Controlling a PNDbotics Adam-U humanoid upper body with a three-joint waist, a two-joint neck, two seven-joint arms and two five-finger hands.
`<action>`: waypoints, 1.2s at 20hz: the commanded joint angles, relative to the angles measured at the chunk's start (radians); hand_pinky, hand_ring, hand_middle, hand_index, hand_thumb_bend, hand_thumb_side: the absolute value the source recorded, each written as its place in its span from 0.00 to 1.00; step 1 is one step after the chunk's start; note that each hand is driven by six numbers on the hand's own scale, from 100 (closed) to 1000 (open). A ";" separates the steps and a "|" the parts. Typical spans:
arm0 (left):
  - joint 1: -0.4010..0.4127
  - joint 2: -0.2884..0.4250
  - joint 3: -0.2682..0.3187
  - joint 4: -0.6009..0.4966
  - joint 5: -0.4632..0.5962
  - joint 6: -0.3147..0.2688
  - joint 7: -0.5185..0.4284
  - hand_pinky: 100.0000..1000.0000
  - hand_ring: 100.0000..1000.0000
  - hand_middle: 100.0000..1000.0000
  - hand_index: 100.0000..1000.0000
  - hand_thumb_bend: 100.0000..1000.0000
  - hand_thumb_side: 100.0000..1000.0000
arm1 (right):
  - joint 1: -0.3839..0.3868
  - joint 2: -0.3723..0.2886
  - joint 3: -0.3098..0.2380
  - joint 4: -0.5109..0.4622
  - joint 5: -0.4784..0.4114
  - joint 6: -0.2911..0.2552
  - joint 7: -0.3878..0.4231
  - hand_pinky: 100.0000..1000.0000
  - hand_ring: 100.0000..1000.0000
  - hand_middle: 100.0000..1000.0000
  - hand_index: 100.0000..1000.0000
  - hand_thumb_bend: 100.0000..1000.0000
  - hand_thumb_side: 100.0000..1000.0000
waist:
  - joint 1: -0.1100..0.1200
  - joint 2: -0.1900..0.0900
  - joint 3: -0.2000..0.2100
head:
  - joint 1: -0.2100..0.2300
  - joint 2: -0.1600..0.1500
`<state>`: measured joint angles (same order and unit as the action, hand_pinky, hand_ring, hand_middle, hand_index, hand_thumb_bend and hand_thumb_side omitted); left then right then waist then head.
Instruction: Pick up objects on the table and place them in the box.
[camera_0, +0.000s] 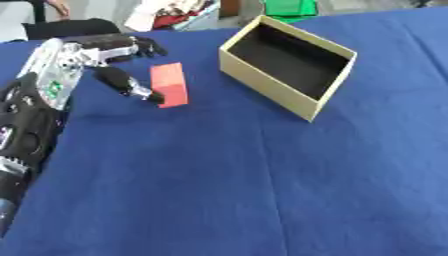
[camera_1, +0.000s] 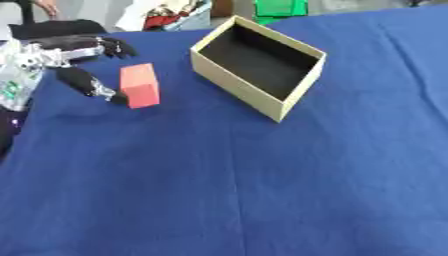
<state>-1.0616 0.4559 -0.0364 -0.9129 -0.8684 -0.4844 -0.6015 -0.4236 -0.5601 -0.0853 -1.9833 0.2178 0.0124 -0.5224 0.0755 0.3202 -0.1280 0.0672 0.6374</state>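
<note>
1. Left arm: black with silver joints, entering along the left edge and running up toward the far left of the table.
2. Left hand (camera_0: 87, 52): at the arm's far end, over the blue cloth. Fingers (camera_0: 144, 46) extended and spread, reaching to the right behind the block; thumb (camera_0: 131, 86) stretched out toward the block, its tip at the block's near left side. Whether the tip touches the block cannot be told. Nothing is clasped.
3. Red block (camera_0: 169, 85): small, rectangular, orange-red. It stands on the cloth just right of the left hand, between the hand and the box, apart from the box.
4. Table (camera_0: 227, 190): covered with a dark blue cloth, filling most of both views.
5. Box (camera_0: 287, 65): open-topped cardboard, tan outside, dark inside. It sits on the cloth right of the block, turned at an angle to the table edge, one corner toward the camera. Interior holds nothing visible.
</note>
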 joint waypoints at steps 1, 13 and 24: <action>-0.028 0.010 0.014 -0.027 -0.046 -0.006 0.041 0.88 0.90 0.93 0.95 0.75 0.67 | -0.015 -0.014 -0.004 -0.017 -0.004 -0.004 0.003 0.75 0.73 0.77 0.78 0.00 0.84 | -0.005 -0.016 -0.004 | -0.002 -0.016; -0.057 -0.004 0.016 -0.057 -0.066 0.002 0.017 0.95 0.95 0.93 0.96 0.71 0.71 | -0.021 -0.006 -0.002 -0.017 -0.007 -0.003 0.005 0.75 0.73 0.77 0.78 0.00 0.85 | -0.007 -0.001 -0.018 | 0.009 -0.021; -0.076 -0.003 0.011 -0.047 -0.003 0.018 -0.099 0.96 0.95 0.94 0.98 0.71 0.72 | -0.033 -0.001 0.000 -0.017 -0.009 -0.004 0.005 0.75 0.73 0.77 0.77 0.00 0.85 | 0.002 0.010 -0.039 | 0.023 -0.021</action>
<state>-1.1109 0.4385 -0.0325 -0.9515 -0.8716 -0.4420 -0.6641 -0.4419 -0.5497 -0.0839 -1.9833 0.2098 0.0098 -0.5193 0.0822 0.3491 -0.1679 0.0856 0.6231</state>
